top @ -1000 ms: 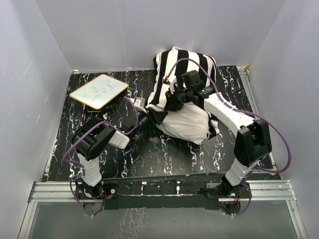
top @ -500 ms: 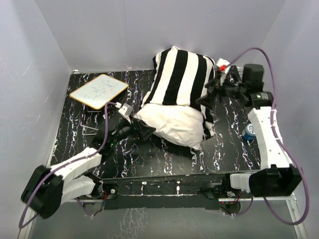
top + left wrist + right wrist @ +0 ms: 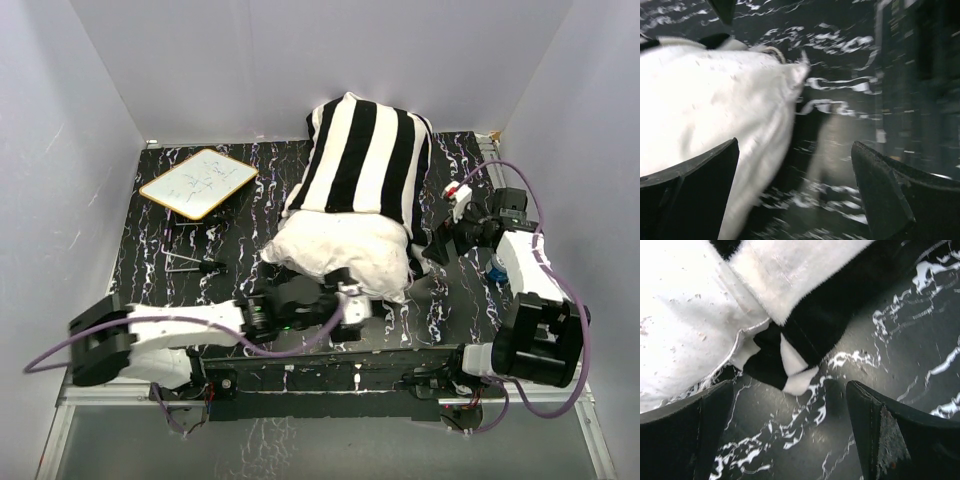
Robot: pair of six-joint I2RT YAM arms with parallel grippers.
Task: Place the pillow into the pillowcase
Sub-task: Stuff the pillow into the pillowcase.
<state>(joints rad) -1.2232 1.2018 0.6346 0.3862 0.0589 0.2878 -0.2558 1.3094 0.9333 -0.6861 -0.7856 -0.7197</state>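
Note:
The black-and-white striped pillowcase [image 3: 365,155] lies at the back of the table, covering the far half of the white pillow [image 3: 340,255]; the near half sticks out bare. My left gripper [image 3: 350,303] is low at the pillow's near edge and open. In the left wrist view the pillow [image 3: 705,100] fills the left side, and the open left gripper [image 3: 795,190] holds nothing. My right gripper [image 3: 438,245] is open just right of the pillow's near right corner. In the right wrist view the pillowcase hem [image 3: 805,305] and pillow [image 3: 685,325] lie beyond the open right gripper [image 3: 790,430].
A small whiteboard [image 3: 200,183] lies at the back left. A thin dark tool [image 3: 190,265] rests left of the pillow. A blue object [image 3: 497,268] sits by the right arm. White walls close in the table on three sides.
Both arms have moved around the pillow and pillowcase. The left swung down to the near edge, the right to the pillow's right side. Both grippers opened and let go of the fabric.

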